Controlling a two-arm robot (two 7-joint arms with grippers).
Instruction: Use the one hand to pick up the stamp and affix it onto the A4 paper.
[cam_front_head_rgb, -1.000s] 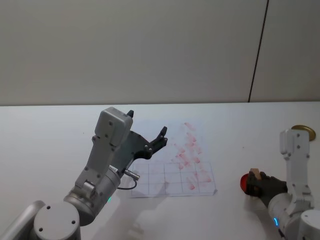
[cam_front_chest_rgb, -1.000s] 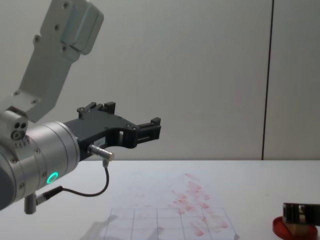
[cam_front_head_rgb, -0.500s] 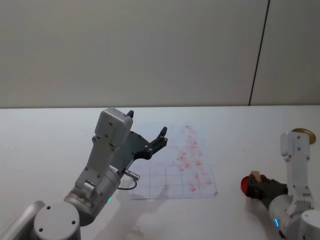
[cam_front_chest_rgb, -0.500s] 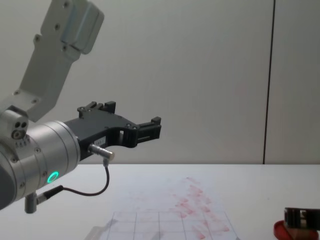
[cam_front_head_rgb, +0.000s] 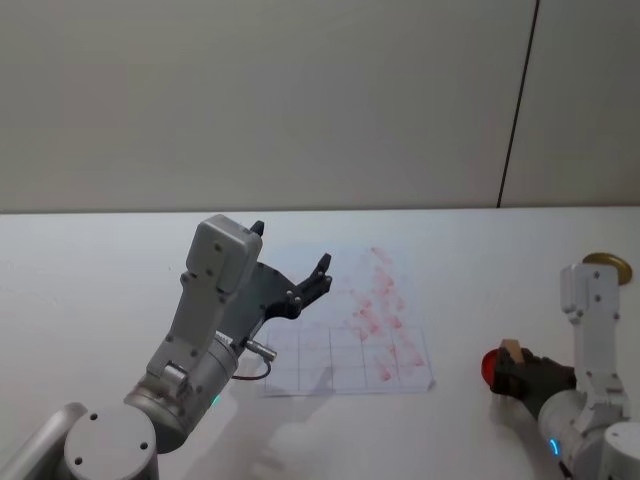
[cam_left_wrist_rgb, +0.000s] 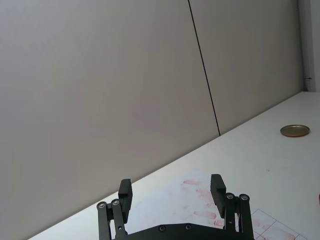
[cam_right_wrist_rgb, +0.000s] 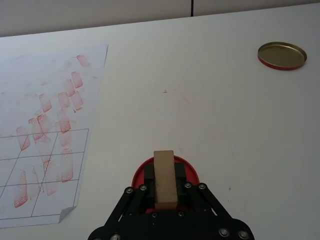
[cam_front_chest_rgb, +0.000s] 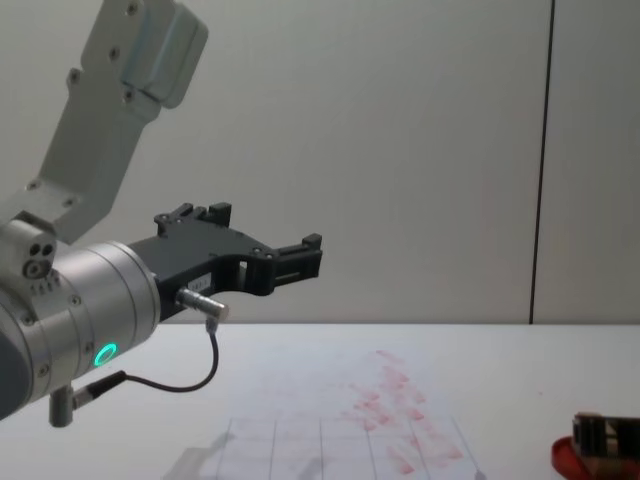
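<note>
The stamp (cam_right_wrist_rgb: 164, 179), a small tan wooden block, stands between the black fingers of my right gripper (cam_right_wrist_rgb: 164, 184), which is shut on it. Right under it lies a red round ink pad (cam_right_wrist_rgb: 138, 174); I cannot tell whether the block touches the pad. In the head view the stamp (cam_front_head_rgb: 512, 351) and right gripper (cam_front_head_rgb: 516, 372) are at the table's right front. The A4 paper (cam_front_head_rgb: 345, 330) lies at the middle, a gridded white sheet with several red marks (cam_right_wrist_rgb: 45, 125). My left gripper (cam_front_head_rgb: 318, 272) hangs open high above the paper's left part (cam_front_chest_rgb: 296, 256).
A gold round lid (cam_front_head_rgb: 607, 264) lies on the white table at the far right (cam_right_wrist_rgb: 282, 55). The paper's near corner (cam_right_wrist_rgb: 66, 214) curls up a little. A bare stretch of table (cam_right_wrist_rgb: 200, 100) separates the ink pad from the paper.
The right gripper with the stamp has sunk slightly over the red ink pad. The left arm has held still.
</note>
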